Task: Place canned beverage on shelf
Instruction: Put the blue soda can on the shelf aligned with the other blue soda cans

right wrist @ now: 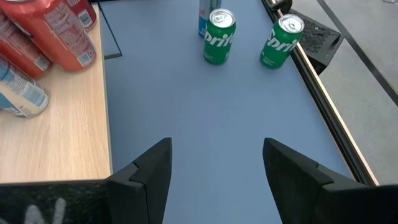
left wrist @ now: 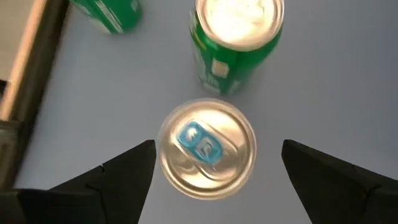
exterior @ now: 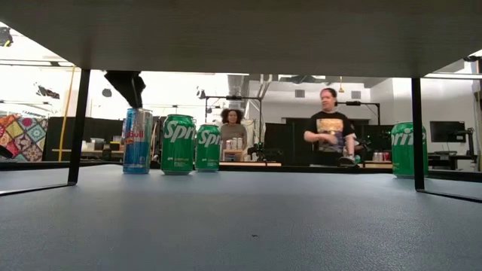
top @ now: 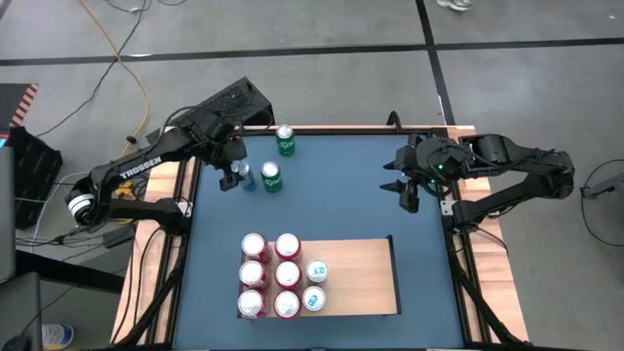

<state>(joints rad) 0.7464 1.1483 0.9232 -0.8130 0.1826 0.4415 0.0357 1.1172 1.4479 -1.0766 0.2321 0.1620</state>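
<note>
- Left gripper (top: 232, 176) over far-left tabletop (top: 341, 195), jaws wide open either side of the slim blue can (left wrist: 207, 147); no contact visible, nothing held.
- Slim blue can stands upright on tabletop just left of a green can (top: 271, 177); high view partly hides it under the gripper.
- Second green can (top: 285, 140) farther back.
- Right gripper (top: 408, 191) waits far right, jaws partly open, empty.
- Shelf (top: 361, 278) near centre, with six red cans (top: 270, 275) and two pale cans (top: 315, 285) on its left part.
- Low view: shelf cans not visible, third green can (exterior: 402, 150) at right cut by post; two people behind.
</note>
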